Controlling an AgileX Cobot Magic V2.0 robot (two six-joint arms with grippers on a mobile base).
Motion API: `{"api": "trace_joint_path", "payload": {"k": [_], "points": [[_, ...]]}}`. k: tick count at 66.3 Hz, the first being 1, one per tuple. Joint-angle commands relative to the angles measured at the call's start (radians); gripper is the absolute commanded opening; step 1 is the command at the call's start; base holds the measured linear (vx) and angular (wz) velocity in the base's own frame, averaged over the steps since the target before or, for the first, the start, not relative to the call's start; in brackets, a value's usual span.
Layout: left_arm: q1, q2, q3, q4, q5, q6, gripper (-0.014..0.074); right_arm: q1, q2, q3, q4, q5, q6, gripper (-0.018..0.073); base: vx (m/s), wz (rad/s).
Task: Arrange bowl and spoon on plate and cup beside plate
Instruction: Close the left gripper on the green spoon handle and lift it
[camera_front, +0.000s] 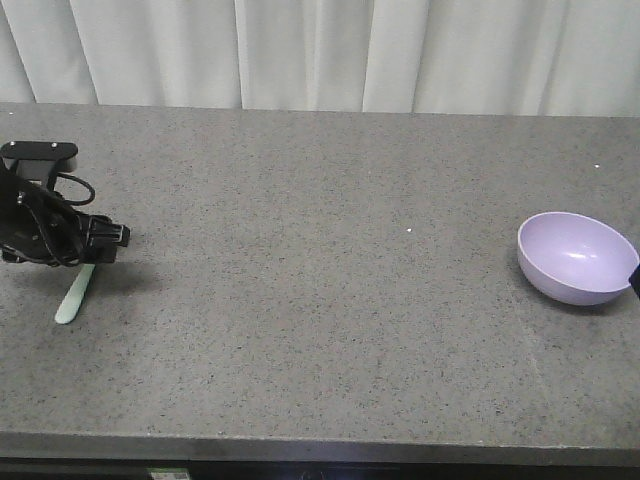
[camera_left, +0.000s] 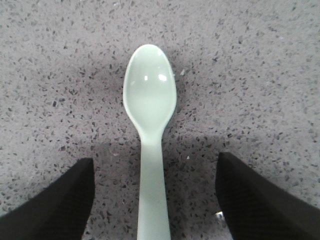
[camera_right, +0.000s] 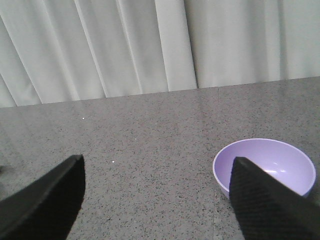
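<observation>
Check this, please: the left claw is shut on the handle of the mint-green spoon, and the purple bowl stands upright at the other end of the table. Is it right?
No. The left claw is open: the left wrist view shows its fingers apart on either side of the handle of the mint-green spoon, not touching it. The purple bowl is as you say.

The left arm (camera_front: 40, 215) reaches down low over the spoon (camera_left: 150, 100). Its left gripper (camera_left: 154, 162) is spread wide, with one dark finger (camera_left: 60, 205) on each side of the spoon's handle, neither touching it. The right gripper (camera_right: 157, 160) hangs well apart from the spoon, tilted forward rather than straight down, its jaws parted wide too.
</observation>
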Motion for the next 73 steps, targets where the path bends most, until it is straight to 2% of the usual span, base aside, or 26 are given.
{"api": "trace_joint_path", "payload": {"k": [1, 7, 26, 40, 60, 73], "points": [[-0.004, -0.028, -0.031, 0.005, -0.052, -0.009, 0.0489, -0.005, 0.013, -0.032, 0.0, -0.057, -0.01, 0.0582, 0.0, 0.0], [-0.004, -0.014, -0.031, 0.026, -0.051, -0.009, 0.0489, -0.005, 0.013, -0.032, 0.0, -0.057, -0.01, 0.0582, 0.0, 0.0], [-0.004, 0.035, -0.031, 0.025, -0.033, -0.009, 0.0484, -0.005, 0.013, -0.032, 0.001, -0.058, -0.009, 0.0582, 0.0, 0.0], [-0.004, 0.077, -0.031, 0.028, 0.013, -0.008, 0.0436, -0.005, 0.013, -0.032, 0.001, -0.058, -0.009, 0.0582, 0.0, 0.0], [-0.004, 0.161, -0.031, 0.069, 0.118, -0.006, 0.0301, -0.005, 0.013, -0.032, 0.001, -0.06, -0.009, 0.0582, 0.0, 0.0], [-0.004, 0.171, -0.031, 0.072, 0.164, -0.006, 0.0092, -0.005, 0.013, -0.032, 0.001, -0.061, -0.009, 0.0582, 0.0, 0.0]]}}
